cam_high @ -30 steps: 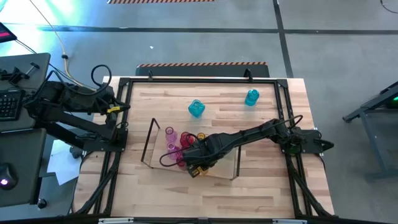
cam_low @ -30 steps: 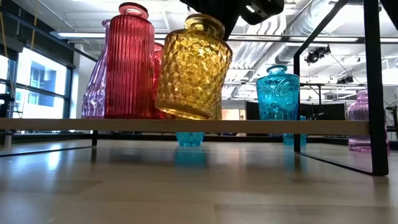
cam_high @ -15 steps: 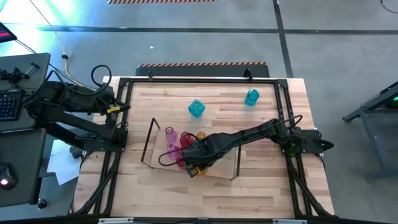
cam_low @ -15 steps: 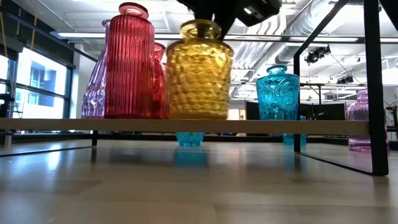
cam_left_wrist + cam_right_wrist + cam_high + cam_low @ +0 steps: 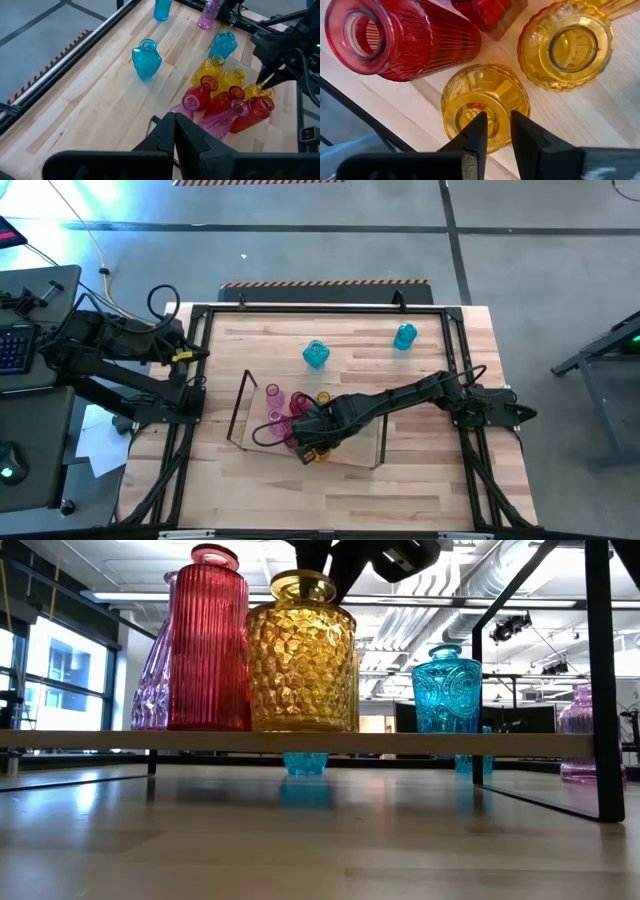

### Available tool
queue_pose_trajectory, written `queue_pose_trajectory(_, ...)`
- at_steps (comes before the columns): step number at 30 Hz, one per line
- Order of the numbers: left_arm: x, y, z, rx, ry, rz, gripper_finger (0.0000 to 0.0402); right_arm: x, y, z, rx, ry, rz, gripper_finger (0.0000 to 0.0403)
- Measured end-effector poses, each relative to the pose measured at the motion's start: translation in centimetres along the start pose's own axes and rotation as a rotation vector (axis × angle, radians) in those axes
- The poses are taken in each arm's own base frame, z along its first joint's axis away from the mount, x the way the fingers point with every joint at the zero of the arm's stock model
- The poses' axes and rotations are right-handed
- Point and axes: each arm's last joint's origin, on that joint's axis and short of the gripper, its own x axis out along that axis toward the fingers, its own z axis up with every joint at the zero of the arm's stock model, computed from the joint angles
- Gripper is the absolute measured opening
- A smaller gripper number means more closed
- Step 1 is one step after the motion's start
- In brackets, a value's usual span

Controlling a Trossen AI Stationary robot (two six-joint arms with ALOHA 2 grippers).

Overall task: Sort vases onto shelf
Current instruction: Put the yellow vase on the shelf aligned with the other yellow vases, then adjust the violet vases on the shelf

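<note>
Two arms: the right gripper (image 5: 328, 555) is at work over the shelf (image 5: 450, 743); the left gripper (image 5: 175, 122) waits at the table's left edge, well apart from the vases.
Right fingers: a little apart with no glass between them, hanging just above the mouth of the yellow vase (image 5: 302, 660). From the wrist camera a narrow gap shows between the two tips.
Left fingers: pressed together, empty.
Yellow vase: upright on the shelf board, at its near edge, and close beside the tall red vase (image 5: 208, 640).
Neighbours: a second yellow vase (image 5: 567, 45) stands near it, more red and pink ones crowd behind, and a cyan vase (image 5: 447, 690) stands farther along the board.
Left to sort: two cyan vases (image 5: 316, 355) and a pink one on the bare table, beyond the shelf.
Step in hand: letting go of the yellow vase and backing off, as I judge it.
How to do it well: lift straight up along the vase's own axis until both tips are clear of the rim, and only then swing away. Any sideways drift at this height would catch the lip.
Risk: the vase sits near the board's edge and is hemmed in by glass, so a small nudge could tip it off the shelf or knock it against the red one.
Next reach: probably the nearer cyan vase, approached from above.
</note>
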Motion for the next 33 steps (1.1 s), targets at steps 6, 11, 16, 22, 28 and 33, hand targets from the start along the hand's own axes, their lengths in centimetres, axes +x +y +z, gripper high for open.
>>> queue_pose_trajectory(6,0.0,0.0,0.0,0.0,0.005,-0.01,0.0001,-0.3,0.1,0.1,0.003,-0.016,0.009,0.0064)
queue_pose_trajectory(11,0.0,0.0,0.0,-0.001,0.005,-0.009,0.0001,-0.3,0.0,0.1,0.011,-0.026,0.001,0.0064)
queue_pose_trajectory(16,0.0,0.0,0.0,-0.003,0.005,-0.01,0.0001,-0.3,-0.2,0.0,0.024,-0.028,-0.023,0.0064)
queue_pose_trajectory(22,0.0,0.0,0.0,-0.003,0.005,-0.009,0.0001,-0.4,-0.2,0.0,0.024,-0.027,-0.024,0.0064)
queue_pose_trajectory(28,0.0,0.0,0.0,-0.003,0.005,-0.009,0.0001,-0.6,-0.2,0.0,0.024,-0.029,-0.021,0.0064)
queue_pose_trajectory(33,0.0,0.0,0.0,-0.003,0.005,-0.01,0.0001,-2.6,-0.2,0.2,0.024,-0.083,-0.017,0.0064)
